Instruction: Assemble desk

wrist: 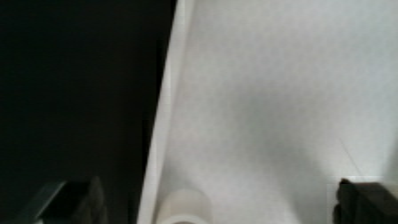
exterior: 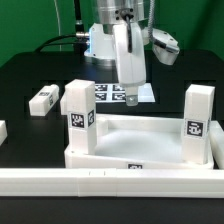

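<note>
Judging by two upright legs [exterior: 78, 113] in the desk top [exterior: 140, 150] near the counter's [exterior: 30, 70] front, roughly half remains: a loose leg [exterior: 42, 100] lies aside, and the hand [exterior: 130, 88] hangs above the desk top's back edge, grip open

Glossy white, rounded robot arm [exterior: 104, 40] with grey joint bands (thin black cables [exterior: 60, 40] trail behind); dark gripper fingers [wrist: 366, 196].

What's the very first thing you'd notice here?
Two white legs stand upright on the desk top: one leg at the exterior view's left, another leg at its right. Behind them the gripper hangs open over the desk top's back edge. A third leg lies loose on the black table.
</note>
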### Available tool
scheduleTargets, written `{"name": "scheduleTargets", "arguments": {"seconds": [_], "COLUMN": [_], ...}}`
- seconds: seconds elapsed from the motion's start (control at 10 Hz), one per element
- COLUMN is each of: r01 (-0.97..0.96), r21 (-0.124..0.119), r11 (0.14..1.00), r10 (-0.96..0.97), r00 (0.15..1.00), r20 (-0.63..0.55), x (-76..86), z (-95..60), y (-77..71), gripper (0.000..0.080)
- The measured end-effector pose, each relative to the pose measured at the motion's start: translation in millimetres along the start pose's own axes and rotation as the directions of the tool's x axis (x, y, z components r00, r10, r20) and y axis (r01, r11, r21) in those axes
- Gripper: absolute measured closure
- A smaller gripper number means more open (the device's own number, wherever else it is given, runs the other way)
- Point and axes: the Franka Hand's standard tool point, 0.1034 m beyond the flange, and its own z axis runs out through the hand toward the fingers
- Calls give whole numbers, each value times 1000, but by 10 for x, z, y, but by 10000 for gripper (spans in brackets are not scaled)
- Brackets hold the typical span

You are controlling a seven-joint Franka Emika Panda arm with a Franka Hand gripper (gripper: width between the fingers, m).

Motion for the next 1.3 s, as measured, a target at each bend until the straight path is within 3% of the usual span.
{"name": "scheduleTargets", "arguments": {"seconds": [0.1,0.6,0.8,1.0,1.1,1.2,1.3], "r01": [-109,-127,-128,-120,-113,-112,-112], "r21": [-12,-73,-91,-96,-94,-96,-97], "r11": [994,989,988,988,989,989,989], "r10": [109,126,125,117,110,108,108], "r00": [994,992,991,992,993,993,993], "r20": [7,-26,-38,-40,-39,-40,-40], "x": [-2,86,122,127,126,121,122], "z": [71,457,588,618,607,617,621], "y": [52,188,224,231,223,230,233], "gripper": [150,150,150,150,241,425,425]}}
